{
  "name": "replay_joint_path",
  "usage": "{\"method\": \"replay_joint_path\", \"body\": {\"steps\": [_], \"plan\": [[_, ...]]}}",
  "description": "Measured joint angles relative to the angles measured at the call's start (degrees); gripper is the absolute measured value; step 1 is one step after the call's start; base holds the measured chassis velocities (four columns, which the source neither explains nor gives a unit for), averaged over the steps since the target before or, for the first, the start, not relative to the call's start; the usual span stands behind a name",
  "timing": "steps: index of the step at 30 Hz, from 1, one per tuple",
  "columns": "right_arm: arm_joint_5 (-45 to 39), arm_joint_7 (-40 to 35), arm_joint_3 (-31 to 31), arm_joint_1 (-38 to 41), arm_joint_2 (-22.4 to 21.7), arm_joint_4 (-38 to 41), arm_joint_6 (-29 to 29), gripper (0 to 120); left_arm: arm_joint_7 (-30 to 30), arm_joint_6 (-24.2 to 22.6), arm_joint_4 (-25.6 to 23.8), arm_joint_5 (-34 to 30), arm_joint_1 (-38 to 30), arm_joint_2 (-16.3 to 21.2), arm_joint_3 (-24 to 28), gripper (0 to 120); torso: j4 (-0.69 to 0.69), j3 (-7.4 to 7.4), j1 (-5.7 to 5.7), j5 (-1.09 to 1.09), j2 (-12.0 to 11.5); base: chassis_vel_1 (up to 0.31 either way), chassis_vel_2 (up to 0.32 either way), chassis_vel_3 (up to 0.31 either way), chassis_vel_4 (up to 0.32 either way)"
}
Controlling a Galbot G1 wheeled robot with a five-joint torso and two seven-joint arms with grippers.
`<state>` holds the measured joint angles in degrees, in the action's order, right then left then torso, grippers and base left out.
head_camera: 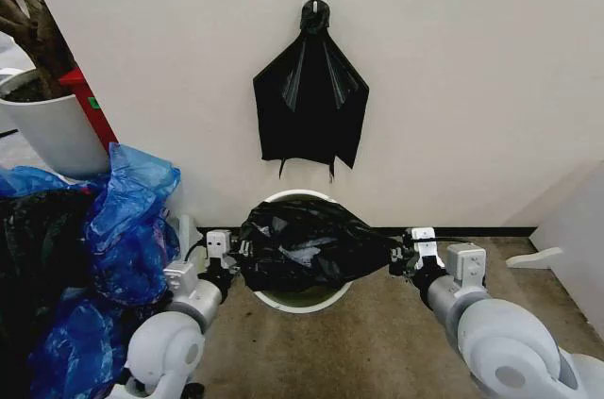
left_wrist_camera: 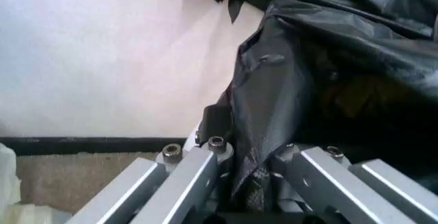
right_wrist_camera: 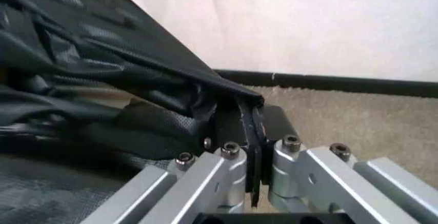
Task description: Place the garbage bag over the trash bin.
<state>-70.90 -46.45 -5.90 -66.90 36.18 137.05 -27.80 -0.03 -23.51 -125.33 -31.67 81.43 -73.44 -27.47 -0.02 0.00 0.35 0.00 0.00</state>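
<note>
The glossy black garbage bag hangs stretched between my two grippers, just above the small white trash bin, whose rim shows behind and below it. My left gripper is shut on the bag's left edge, with the film pinched between its fingers. On the other side my right gripper is shut on the bag's right edge, and the black film runs taut into its pads. The bag covers most of the bin's mouth.
A fan-shaped black bunch hangs from a hook on the white wall. Bright blue plastic bags pile up at the left beside a white planter pot. A black baseboard and beige carpet lie around the bin.
</note>
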Motion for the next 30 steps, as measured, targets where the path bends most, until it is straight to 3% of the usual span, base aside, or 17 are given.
{"method": "replay_joint_path", "body": {"steps": [4,8,10,11,17,25,28,30], "plan": [[0.0,5.3,-1.2,-0.6,0.0,-2.1,0.6,0,0.6,-0.1,-0.2,-1.8,-0.2,0.0,-0.8,2,-0.01,0.00,0.00,0.00,0.0,0.000,0.000,0.000,0.000],[2.5,24.1,-3.6,-1.3,0.0,-9.3,4.7,0,3.1,-0.7,-0.2,-3.6,0.0,0.1,-2.1,2,-0.01,0.00,0.00,0.00,0.0,0.000,0.000,0.000,0.000],[5.9,38.4,-4.3,-1.2,-0.4,-14.7,8.2,0,4.3,-1.4,-0.2,-4.4,0.3,0.2,-2.9,2,0.00,0.00,0.00,0.02,0.0,0.000,0.000,0.000,0.000],[5.9,38.4,-4.3,-1.2,-0.4,-14.7,8.2,0,4.3,-1.4,-0.2,-4.4,0.3,0.2,-2.9,2,0.00,0.00,0.00,0.02,0.0,0.000,0.000,0.000,0.000],[11.4,57.9,-4.5,-0.2,-0.9,-22.1,12.3,0,6.1,-1.7,0.1,-6.0,0.2,0.5,-3.8,2,0.00,0.00,0.00,0.00,0.0,0.000,0.000,0.000,0.000],[15.1,61.1,-3.5,-0.4,-0.6,-23.9,13.5,0,6.5,-1.7,0.1,-9.1,-0.4,0.8,-4.3,2,-0.01,0.00,0.00,0.01,0.0,0.000,0.000,0.000,0.000],[14.7,57.6,-3.4,-0.4,-0.5,-22.2,13.3,0,6.6,-1.8,0.6,-9.4,-0.6,0.9,-4.5,2,0.00,0.00,0.00,0.01,0.0,0.000,0.000,0.000,0.000],[13.7,53.6,-3.9,-0.6,-0.8,-19.7,12.8,10,6.6,-1.8,1.5,-9.5,-0.9,1.0,-4.7,2,0.00,0.00,0.00,0.00,0.0,0.000,0.000,0.000,0.000]]}}
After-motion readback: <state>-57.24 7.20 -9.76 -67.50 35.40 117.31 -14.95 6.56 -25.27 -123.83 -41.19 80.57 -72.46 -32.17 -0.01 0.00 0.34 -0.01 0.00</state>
